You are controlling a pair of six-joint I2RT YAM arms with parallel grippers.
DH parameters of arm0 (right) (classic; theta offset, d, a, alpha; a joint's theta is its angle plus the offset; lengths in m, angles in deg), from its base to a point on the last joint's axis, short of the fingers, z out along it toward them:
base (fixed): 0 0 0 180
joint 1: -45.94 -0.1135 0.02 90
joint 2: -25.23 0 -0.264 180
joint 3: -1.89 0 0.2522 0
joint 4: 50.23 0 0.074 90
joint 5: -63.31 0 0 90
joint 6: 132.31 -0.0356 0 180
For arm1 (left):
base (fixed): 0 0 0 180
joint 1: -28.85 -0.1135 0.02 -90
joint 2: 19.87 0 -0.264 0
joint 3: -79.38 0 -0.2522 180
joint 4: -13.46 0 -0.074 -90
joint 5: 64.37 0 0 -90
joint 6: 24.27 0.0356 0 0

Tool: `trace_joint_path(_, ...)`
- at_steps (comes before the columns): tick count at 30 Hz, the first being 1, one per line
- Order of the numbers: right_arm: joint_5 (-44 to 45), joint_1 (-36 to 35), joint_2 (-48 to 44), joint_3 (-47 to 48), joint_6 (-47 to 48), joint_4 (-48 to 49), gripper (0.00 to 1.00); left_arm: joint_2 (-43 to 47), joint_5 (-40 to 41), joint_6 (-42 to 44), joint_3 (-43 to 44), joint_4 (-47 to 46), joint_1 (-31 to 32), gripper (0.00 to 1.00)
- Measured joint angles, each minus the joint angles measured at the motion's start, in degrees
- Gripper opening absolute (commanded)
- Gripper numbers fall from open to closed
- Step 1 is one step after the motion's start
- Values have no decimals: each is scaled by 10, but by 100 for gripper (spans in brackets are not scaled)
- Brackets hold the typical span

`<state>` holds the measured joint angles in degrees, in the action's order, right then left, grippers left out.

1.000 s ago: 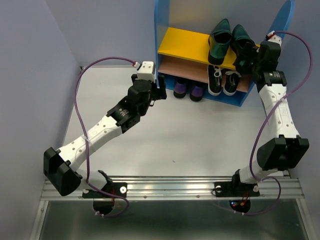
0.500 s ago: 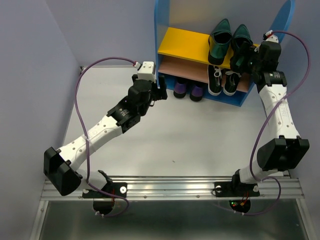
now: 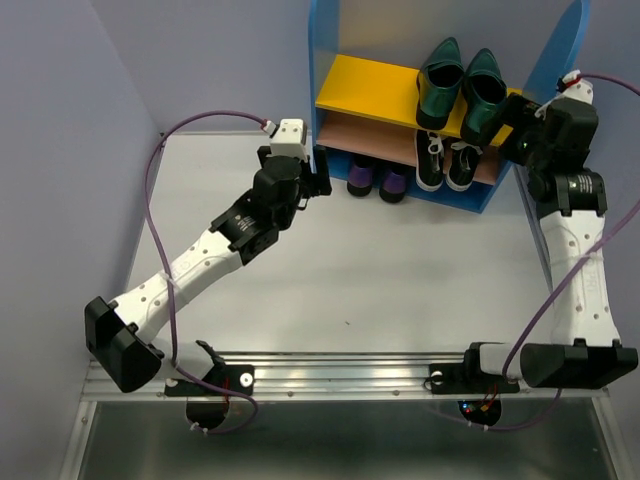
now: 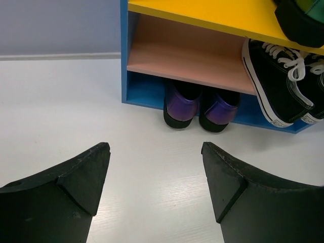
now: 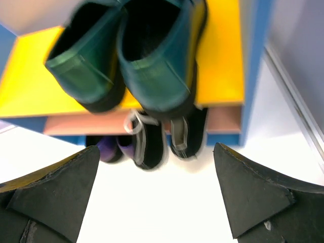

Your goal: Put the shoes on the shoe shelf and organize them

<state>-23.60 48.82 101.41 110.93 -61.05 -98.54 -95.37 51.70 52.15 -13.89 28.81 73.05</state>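
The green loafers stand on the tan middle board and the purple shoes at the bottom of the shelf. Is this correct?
Not quite: the green loafers stand on the yellow upper board, not the tan middle board, as the top external view shows. The purple shoes are at the bottom of the shelf.

From above, the shoe shelf point(image 3: 318, 60) is cut off at 12 o'clock, so the tops of its blue sides do not show. Only the heels of the purple shoes point(image 3: 362, 178) stick out; their toes hide under the tan board point(image 3: 365, 135). The black sneakers point(image 3: 430, 165) are partly hidden under the yellow board point(image 3: 365, 85). In the left wrist view, the green loafers point(image 4: 301, 23) are cut off at 1 o'clock, and one sneaker runs off at 3 o'clock. The right wrist view is blurry, and the loafers' toes are cut off at 12 o'clock. The fingers point(image 4: 50, 202) of the left gripper point(image 4: 155, 146) and of the right gripper point(image 5: 157, 147) run off at 6 o'clock.
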Motion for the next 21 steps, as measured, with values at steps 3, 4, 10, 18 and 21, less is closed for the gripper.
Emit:
trace_joint_path(3,26,0,-53,-50,-3,-23,100,7,11,0,0,7,0,85)
trace_joint_path(4,37,0,-73,-72,-4,-41,100,12,15,0,0,10,0,85)
trace_joint_path(10,85,-1,-131,-176,-5,-90,100,63,36,0,0,14,0,86)
trace_joint_path(18,96,-1,-184,-314,-36,-109,100,139,66,-3,-4,-1,0,86)
trace_joint_path(21,95,-2,-193,-343,-45,-105,100,142,70,-3,-5,-1,0,86)
